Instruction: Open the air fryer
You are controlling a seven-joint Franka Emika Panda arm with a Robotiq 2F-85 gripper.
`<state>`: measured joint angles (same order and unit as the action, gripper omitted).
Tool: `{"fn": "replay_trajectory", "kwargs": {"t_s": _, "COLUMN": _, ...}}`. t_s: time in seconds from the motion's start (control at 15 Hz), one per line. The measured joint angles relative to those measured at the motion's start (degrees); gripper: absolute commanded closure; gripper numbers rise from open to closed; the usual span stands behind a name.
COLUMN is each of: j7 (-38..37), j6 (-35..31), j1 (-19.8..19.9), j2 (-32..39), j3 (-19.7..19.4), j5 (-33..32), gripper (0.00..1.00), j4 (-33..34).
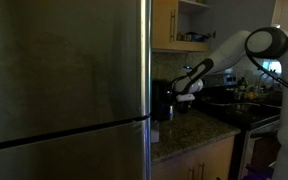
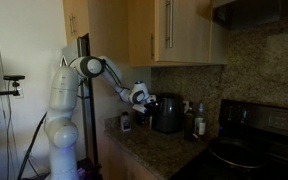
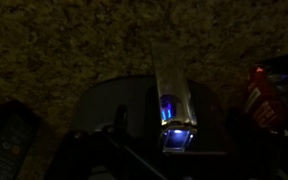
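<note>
Stands upright at the back of the granite counter (image 2: 149, 152), close to the speckled backsplash: the air fryer (image 2: 167, 113), glossy black with rounded top edges. Hovers just beside its upper front corner, reaching in from the arm's side: the gripper (image 2: 141, 99). Cannot tell whether the jaws are parted or closed, nor whether they touch the casing. Crowds in on one flank in an exterior view: the fridge (image 1: 64, 80), its tall vertical edge just beside the appliance. Hang overhead the wooden cabinets (image 2: 169, 30), leaving a band of free air above the counter. Flanks the far side a bottle (image 2: 199, 121), then the stove (image 2: 246, 145). Leaves bare counter in front. Looks dark and blurred in the wrist view, with a shiny silver handle standing out on a rounded dark top under granite.
</note>
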<state>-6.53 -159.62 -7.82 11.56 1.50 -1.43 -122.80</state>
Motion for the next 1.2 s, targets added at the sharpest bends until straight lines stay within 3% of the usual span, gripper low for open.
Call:
{"fn": "replay_trajectory", "kwargs": {"t_s": 0.27, "j7": -2.6, "j6": -4.0, "j1": -0.1, "j2": 2.4, "j3": -0.4, "j5": -1.6, "gripper": 0.0, "j4": 0.3}}
{"fn": "replay_trajectory", "kwargs": {"t_s": 0.33, "j7": -3.1, "j6": -5.2, "j1": -0.1, "j2": 3.0, "j3": -0.5, "j5": -1.7, "gripper": 0.25, "j4": 0.3}}
{"fn": "replay_trajectory", "kwargs": {"t_s": 0.47, "j7": -4.6, "j6": -7.2, "j1": -0.5, "j2": 3.9, "j3": -1.1, "j5": -3.1, "gripper": 0.35, "j4": 0.7}}
{"fn": "replay_trajectory", "kwargs": {"t_s": 0.93, "j7": -8.3, "j6": -8.5, "j1": -1.8, "j2": 4.5, "j3": -3.0, "j5": -7.3, "gripper": 0.93, "j4": 1.5}}
{"fn": "replay_trajectory", "kwargs": {"t_s": 1.0, "j7": -8.6, "j6": -8.3, "j1": -2.1, "j2": 4.5, "j3": -3.0, "j5": -7.3, "gripper": 0.98, "j4": 1.6}}
{"fn": "replay_trajectory", "kwargs": {"t_s": 1.2, "j7": -9.0, "j6": -5.3, "j1": -2.3, "j2": 4.4, "j3": -2.9, "j5": -6.7, "gripper": 0.94, "j4": 2.5}}
